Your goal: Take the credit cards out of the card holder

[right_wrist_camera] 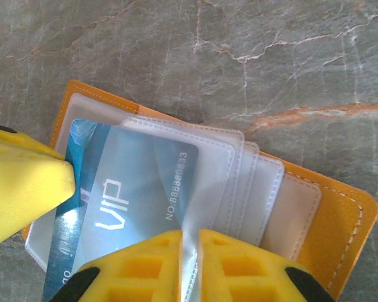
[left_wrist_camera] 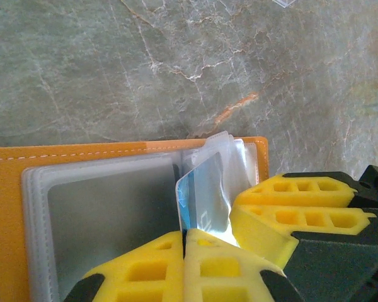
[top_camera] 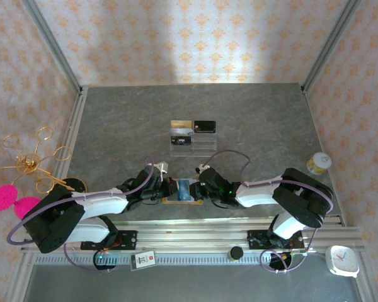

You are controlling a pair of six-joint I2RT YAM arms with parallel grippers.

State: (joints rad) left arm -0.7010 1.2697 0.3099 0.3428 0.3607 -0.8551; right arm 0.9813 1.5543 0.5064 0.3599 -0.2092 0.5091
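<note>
Judging from how things lie, you are midway through one extraction. Your left gripper [left_wrist_camera: 184,242] has its yellow ribbed fingers pressed together on the edge of a thin, glossy light-blue plastic card [right_wrist_camera: 123,189] printed VIP, which looks partly out of its pocket. Your right gripper [right_wrist_camera: 189,242] is part open around the edge of the floppy clear plastic sleeve [right_wrist_camera: 236,163] over that card, not yet steadying the tan-orange stitched leather card holder [right_wrist_camera: 340,214], which lies open and flat under both pairs of fingers. The sleeves fanned out beyond the right fingers look empty, so this may be the last card. Well beyond both grippers, a gold card [top_camera: 179,124], a black card [top_camera: 205,126] and a dark card [top_camera: 181,139] already rest on the clear acrylic tiered stand [top_camera: 205,146], on the grey marbled tabletop [left_wrist_camera: 176,63].
</note>
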